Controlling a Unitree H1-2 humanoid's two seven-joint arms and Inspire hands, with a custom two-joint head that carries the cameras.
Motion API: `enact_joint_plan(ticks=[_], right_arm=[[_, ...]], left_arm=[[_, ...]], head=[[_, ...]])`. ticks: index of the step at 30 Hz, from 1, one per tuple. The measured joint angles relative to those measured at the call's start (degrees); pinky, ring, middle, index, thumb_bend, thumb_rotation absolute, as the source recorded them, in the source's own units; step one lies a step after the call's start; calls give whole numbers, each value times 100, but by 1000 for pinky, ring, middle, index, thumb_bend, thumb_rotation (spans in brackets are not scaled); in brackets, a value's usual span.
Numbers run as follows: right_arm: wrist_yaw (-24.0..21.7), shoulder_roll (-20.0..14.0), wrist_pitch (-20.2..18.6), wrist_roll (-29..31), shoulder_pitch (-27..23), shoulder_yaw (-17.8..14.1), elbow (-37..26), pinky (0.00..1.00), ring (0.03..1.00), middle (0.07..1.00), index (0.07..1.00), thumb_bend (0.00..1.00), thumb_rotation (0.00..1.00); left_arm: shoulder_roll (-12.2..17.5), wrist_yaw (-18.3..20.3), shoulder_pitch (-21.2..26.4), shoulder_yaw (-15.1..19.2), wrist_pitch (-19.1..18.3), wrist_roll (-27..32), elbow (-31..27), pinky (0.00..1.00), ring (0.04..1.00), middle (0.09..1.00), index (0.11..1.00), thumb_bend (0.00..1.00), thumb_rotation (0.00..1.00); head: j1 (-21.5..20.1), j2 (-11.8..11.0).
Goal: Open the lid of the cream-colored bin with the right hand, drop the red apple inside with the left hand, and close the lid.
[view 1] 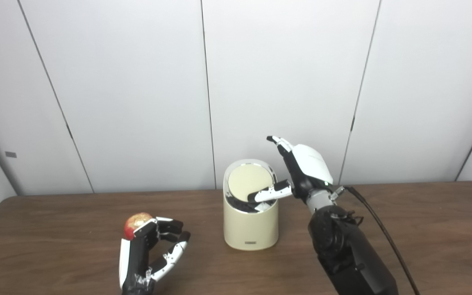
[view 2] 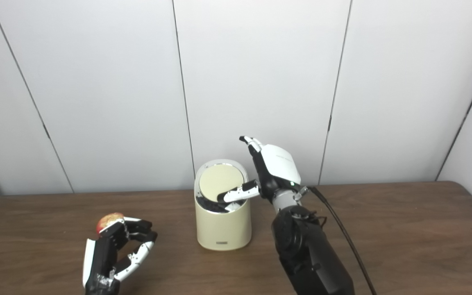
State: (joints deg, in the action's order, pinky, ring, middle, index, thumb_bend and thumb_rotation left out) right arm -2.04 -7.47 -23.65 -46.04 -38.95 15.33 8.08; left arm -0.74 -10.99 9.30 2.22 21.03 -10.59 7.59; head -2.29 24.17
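Lid (view 1: 249, 181) closed over bin (view 1: 250, 229) mouth, right hand (view 1: 301, 172) thumb lying across the lid, bare table (view 1: 424, 237) between apple (view 1: 136, 222) and bin

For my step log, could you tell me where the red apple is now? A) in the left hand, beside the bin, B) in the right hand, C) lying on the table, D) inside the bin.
C: the red apple lies on the table, left of the cream-colored bin, while the right hand presses the lid.
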Motion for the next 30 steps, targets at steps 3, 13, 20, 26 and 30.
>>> enact_joint_plan(ticks=[3,13,20,26,30], right_arm=[[-50,-3,-55,13,-13,13,0,772,882,914,891,873,285],[-1629,57,-163,-1003,-451,-231,103,874,933,940,918,929,315],[-2120,295,-193,-1628,-580,-404,-2,896,948,950,923,929,195],[-2155,287,-196,-1732,-563,-296,-114,886,940,938,916,911,161],[-2163,262,-196,-1786,-494,-204,-230,901,944,954,935,892,158]], left_arm=[[-1,4,0,-2,0,2,0,495,557,579,493,479,68],[-39,8,0,-3,-26,0,-6,497,558,580,493,479,69],[-66,12,1,-2,-26,21,-8,494,556,579,493,479,69],[-69,15,0,2,-51,38,-65,493,556,579,493,479,69],[-73,16,0,1,-106,40,-215,492,559,579,493,480,70]], head=[[-9,18],[-44,35],[-26,79],[-26,105],[-26,158]])
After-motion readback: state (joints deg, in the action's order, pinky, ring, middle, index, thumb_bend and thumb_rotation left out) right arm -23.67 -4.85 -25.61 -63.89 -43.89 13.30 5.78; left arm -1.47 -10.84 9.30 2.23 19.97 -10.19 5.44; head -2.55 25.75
